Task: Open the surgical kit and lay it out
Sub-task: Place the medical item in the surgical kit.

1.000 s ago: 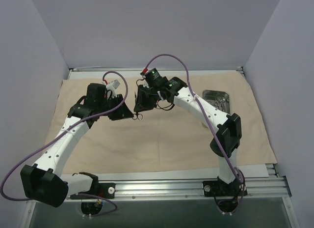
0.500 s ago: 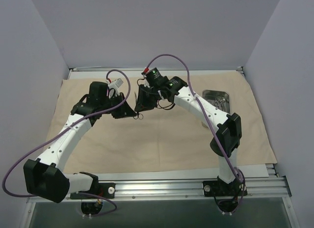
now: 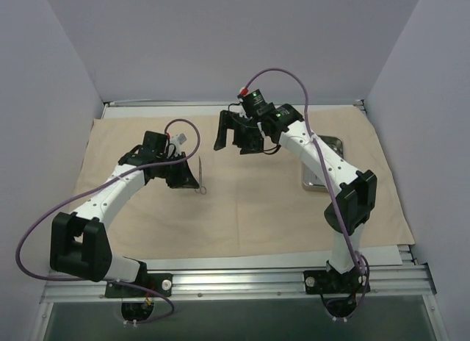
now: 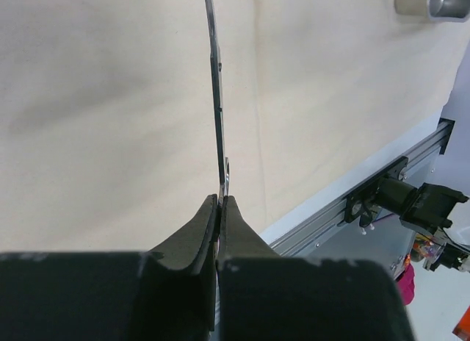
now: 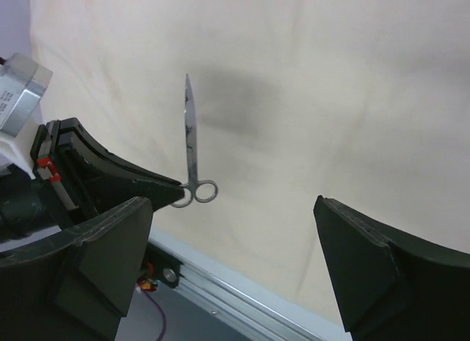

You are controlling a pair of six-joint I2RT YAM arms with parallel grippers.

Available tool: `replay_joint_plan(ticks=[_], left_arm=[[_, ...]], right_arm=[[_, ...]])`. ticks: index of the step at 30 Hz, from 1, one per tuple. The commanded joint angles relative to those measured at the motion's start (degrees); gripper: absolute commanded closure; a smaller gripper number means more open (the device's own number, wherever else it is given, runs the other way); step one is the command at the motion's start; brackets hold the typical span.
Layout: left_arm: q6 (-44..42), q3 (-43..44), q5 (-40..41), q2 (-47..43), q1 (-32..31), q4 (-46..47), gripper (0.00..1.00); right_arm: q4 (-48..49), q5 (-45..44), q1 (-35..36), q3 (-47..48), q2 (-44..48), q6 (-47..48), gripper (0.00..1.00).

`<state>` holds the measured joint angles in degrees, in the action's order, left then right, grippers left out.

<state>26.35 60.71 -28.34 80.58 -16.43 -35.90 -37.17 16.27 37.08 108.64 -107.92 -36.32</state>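
Beige cloth wrap (image 3: pixel 242 209) lies opened flat over the surface, covering most of it between the two arms.

Left claw (image 3: pixel 192 181): pinched tight on a pair of thin silver scissors (image 3: pixel 200 172). In the left wrist view the black fingers (image 4: pixel 198 234) meet with the steel clamped edge-on between them, and the blades run straight out from the tips. In the right wrist view the grip sits at the handle end: the ring handles (image 5: pixel 200 192) are just beside the left fingertips, blades closed and pointing away. The scissors' shadow (image 5: pixel 231 91) falls on the cloth off to one side of the blades.

Right claw (image 3: pixel 229 135): spread wide, holding nothing. It sits over the far middle of the cloth, apart from the scissors. In its own view both fingers frame bare cloth and the scissors.

Small shiny rectangular steel tray (image 3: pixel 334 143) sits on the right side of the cloth, partly hidden under the right arm. Contents cannot be made out. One corner (image 4: pixel 433 1) shows in the left wrist view.
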Motion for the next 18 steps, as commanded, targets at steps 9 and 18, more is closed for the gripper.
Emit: replay_joint_plan(ticks=[9, 18], left_arm=[[-4.37, -1.38, -6.02, 8.44, 2.18, 0.66, 0.98], [-5.78, 0.72, -9.81, 15.65, 5.17, 3.03, 0.98]], right_arm=[[-6.25, -3.62, -13.61, -13.18, 15.98, 9.42, 0.0], [-5.28, -3.79, -17.48, -17.32, 18.71, 10.12, 0.0]])
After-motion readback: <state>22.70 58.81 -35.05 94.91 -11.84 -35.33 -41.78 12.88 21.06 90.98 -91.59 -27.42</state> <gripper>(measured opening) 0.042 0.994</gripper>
